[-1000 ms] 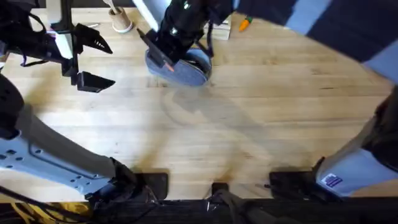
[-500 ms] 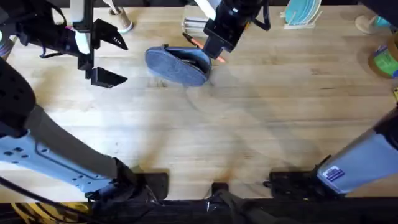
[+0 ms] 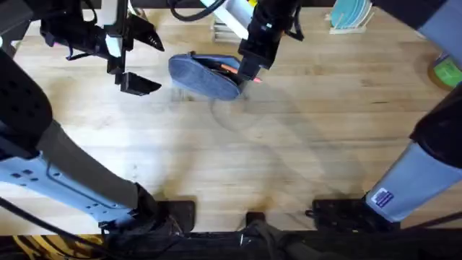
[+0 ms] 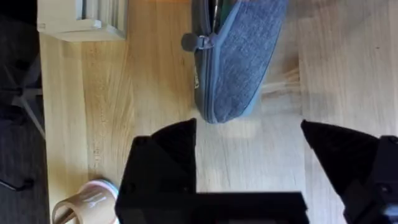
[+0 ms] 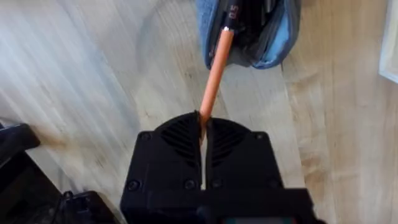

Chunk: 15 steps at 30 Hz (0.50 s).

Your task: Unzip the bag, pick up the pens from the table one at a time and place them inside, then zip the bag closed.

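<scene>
The grey-blue bag (image 3: 204,76) lies on the table (image 3: 289,144) at the back middle, its zip open at the right end. My right gripper (image 3: 250,66) hovers at that end, shut on a thin orange pen (image 3: 229,68). In the right wrist view the pen (image 5: 214,74) runs from between the jaws (image 5: 204,127) to the bag's dark opening (image 5: 252,28), its tip at the rim. My left gripper (image 3: 149,61) stands open to the left of the bag, apart from it. The left wrist view shows the bag (image 4: 239,62) and its metal pull (image 4: 196,42) beyond the open fingers (image 4: 249,127).
A white box (image 3: 224,29) stands just behind the bag. A rack of teal plates (image 3: 350,14) is at the back right and a green object (image 3: 447,72) at the right edge. A wooden cup of utensils sits near my left gripper.
My right gripper swung from over the bag's left part to its right end, and the pen now points into the opening. The left gripper drifted right, toward the bag.
</scene>
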Tool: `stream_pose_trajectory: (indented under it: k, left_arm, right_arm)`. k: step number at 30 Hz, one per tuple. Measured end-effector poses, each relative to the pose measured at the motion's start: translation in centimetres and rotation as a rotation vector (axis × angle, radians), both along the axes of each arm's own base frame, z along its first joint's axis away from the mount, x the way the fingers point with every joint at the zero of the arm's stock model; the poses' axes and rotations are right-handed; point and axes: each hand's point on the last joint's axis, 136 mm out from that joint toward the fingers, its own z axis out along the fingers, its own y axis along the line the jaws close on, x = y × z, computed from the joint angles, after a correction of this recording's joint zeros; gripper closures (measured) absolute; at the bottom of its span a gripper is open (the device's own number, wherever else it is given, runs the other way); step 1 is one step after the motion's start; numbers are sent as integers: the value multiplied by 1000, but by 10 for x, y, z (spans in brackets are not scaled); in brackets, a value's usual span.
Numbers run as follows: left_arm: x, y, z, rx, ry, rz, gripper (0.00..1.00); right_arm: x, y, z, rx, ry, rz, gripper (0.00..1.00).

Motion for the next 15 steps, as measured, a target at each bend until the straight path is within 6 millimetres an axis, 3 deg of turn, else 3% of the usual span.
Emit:
stream_pose_trajectory:
  k: [7,15]
  left_arm:
    - [5,-6,7,-61,1,36,7]
    - [5,-10,11,-108,30,73,7]
  right_arm:
    - [8,4,-21,-15,24,13,971]
    - [33,22,-33,32,-47,20,971]
